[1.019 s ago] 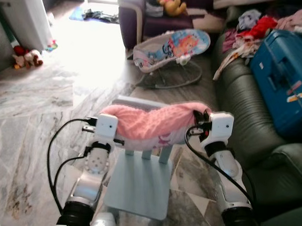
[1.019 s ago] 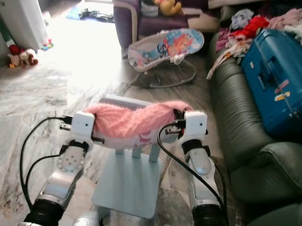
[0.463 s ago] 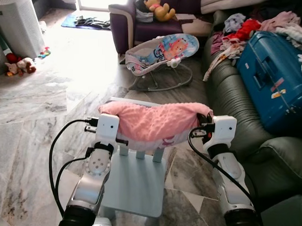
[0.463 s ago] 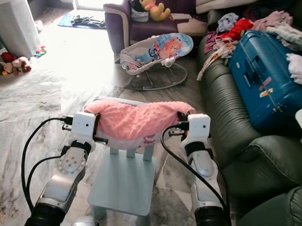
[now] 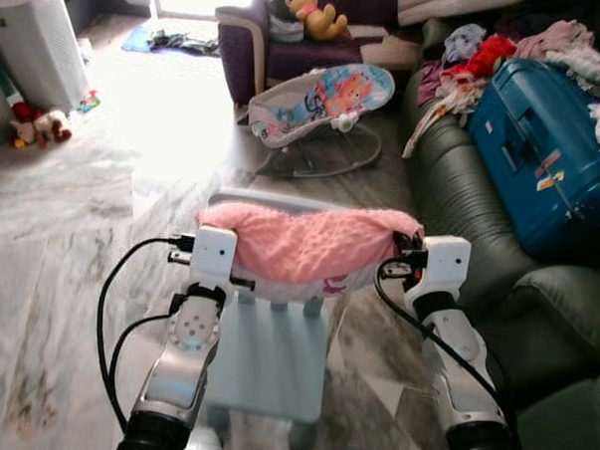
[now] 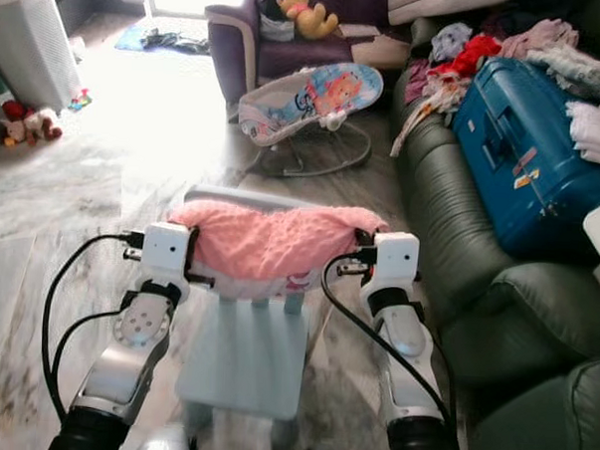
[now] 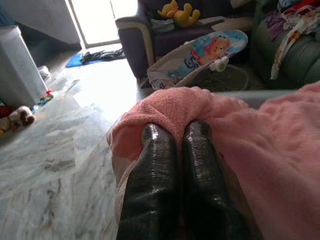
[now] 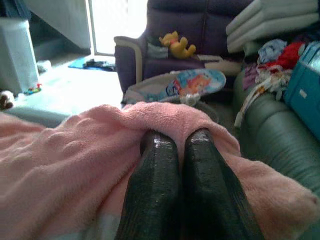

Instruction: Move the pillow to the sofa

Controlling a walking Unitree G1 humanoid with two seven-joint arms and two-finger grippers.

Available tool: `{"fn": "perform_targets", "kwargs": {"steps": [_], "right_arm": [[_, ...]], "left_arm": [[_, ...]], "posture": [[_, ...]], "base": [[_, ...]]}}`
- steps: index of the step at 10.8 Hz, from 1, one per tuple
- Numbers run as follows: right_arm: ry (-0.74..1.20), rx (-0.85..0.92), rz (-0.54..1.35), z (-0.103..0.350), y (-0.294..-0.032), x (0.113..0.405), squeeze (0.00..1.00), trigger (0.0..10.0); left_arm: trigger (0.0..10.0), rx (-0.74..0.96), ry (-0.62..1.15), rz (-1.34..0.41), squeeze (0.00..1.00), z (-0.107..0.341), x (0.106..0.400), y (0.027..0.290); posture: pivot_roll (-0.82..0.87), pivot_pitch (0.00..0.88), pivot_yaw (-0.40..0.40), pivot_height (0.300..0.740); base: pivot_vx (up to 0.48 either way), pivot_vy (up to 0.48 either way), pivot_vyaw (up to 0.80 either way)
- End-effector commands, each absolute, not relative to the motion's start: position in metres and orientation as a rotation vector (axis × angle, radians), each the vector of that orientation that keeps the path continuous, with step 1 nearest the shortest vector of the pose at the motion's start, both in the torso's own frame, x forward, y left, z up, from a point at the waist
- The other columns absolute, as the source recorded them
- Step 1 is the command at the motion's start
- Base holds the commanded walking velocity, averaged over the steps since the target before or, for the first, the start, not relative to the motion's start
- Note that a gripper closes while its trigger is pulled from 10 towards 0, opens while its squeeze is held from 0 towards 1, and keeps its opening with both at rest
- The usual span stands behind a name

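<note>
A pink fluffy pillow (image 5: 304, 247) hangs stretched between my two arms, just above the back of a small pale blue chair (image 5: 269, 358). My left gripper (image 7: 177, 131) is shut on the pillow's left end, with the pink fabric bunched over its fingertips. On the pillow's right end my right gripper (image 8: 177, 137) is shut the same way. The dark green sofa (image 5: 461, 197) runs along my right side, close to my right arm.
A blue suitcase (image 5: 547, 146) and piles of clothes (image 5: 466, 63) lie on the sofa. A baby bouncer (image 5: 325, 97) stands ahead, a purple armchair (image 5: 278, 40) behind it. A white bin (image 5: 29, 34) and plush toys (image 5: 35, 124) are far left on the marble floor.
The camera view has shifted and the near floor is now blurred. Both grippers keep the same hold on the pillow over the chair back.
</note>
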State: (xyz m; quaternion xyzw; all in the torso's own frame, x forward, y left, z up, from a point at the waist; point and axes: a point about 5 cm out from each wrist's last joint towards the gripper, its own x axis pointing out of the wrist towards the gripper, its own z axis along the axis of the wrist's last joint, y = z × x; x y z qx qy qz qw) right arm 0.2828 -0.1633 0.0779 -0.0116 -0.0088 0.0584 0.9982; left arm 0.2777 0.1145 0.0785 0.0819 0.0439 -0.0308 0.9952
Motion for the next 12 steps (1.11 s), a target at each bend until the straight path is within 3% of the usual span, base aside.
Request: {"fn": "perform_targets", "kwargs": {"steps": [1,12], "right_arm": [[-0.034,-0.026,0.1,0.0826,-0.1665,0.2816,0.0,10.0],[-0.026,-0.046,0.102,0.0825,-0.1682,0.279,0.0,10.0]], "left_arm": [[10.0,0.162,0.076,-0.071,0.0,0.0824,0.2761,0.114],[10.0,0.149,0.1,-0.071,0.0,0.0832,0.2765,0.1141]], "posture": [[0.01,0.0,-0.03,0.74],[0.01,0.0,-0.027,0.74]], "base": [[-0.285,0.0,0.0],[-0.285,0.0,0.0]]}}
